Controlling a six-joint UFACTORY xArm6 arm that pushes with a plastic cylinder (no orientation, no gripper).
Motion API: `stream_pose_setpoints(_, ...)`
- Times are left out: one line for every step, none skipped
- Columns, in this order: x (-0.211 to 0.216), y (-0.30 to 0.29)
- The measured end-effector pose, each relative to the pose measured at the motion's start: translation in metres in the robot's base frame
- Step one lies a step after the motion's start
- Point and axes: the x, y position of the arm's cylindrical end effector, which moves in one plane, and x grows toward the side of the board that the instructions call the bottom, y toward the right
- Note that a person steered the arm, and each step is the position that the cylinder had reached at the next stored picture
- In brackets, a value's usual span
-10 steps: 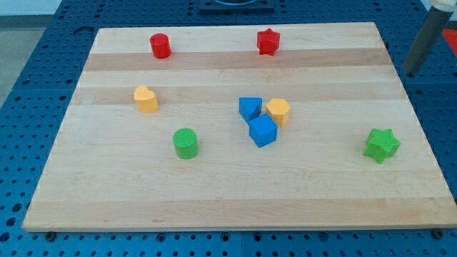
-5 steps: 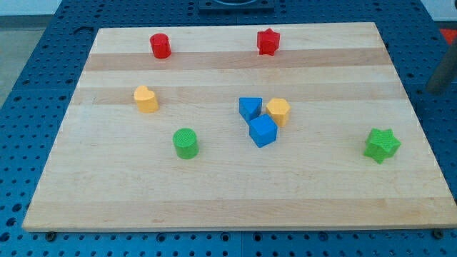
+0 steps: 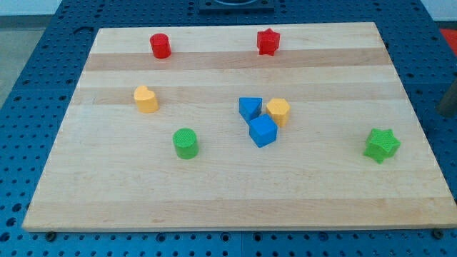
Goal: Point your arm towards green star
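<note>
My tip point(image 3: 448, 113) — a blur off-board, up-right of the green star point(image 3: 381, 145) — has finger pads; approach slowly, stopping just short.

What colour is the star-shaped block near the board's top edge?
Red: the red star, clearest in the camera view.

1. A pale wooden board point(image 3: 228, 193) lies on a blue perforated bench point(image 3: 28, 78).
2. Near the top edge: red cylinder point(image 3: 161, 46), red star point(image 3: 268, 41).
3. Left half: yellow block point(image 3: 146, 98), perhaps heart-shaped; green cylinder point(image 3: 186, 143).
4. Centre cluster, touching or nearly so: blue triangle point(image 3: 250, 108), yellow hexagon point(image 3: 278, 111), blue cube point(image 3: 263, 131).
5. Right edge: green star point(image 3: 381, 145).
</note>
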Motion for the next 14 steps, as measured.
stream_pose_setpoints(0.012,0.001)
stream_pose_setpoints(0.03,0.0)
stream_pose_setpoints(0.044,0.0)
stream_pose_setpoints(0.047,0.0)
stream_pose_setpoints(0.049,0.0)
stream_pose_setpoints(0.06,0.0)
stream_pose_setpoints(0.08,0.0)
stream_pose_setpoints(0.09,-0.006)
stream_pose_setpoints(0.091,-0.02)
stream_pose_setpoints(0.091,-0.036)
stream_pose_setpoints(0.091,-0.051)
stream_pose_setpoints(0.091,-0.066)
stream_pose_setpoints(0.091,-0.078)
stream_pose_setpoints(0.09,-0.089)
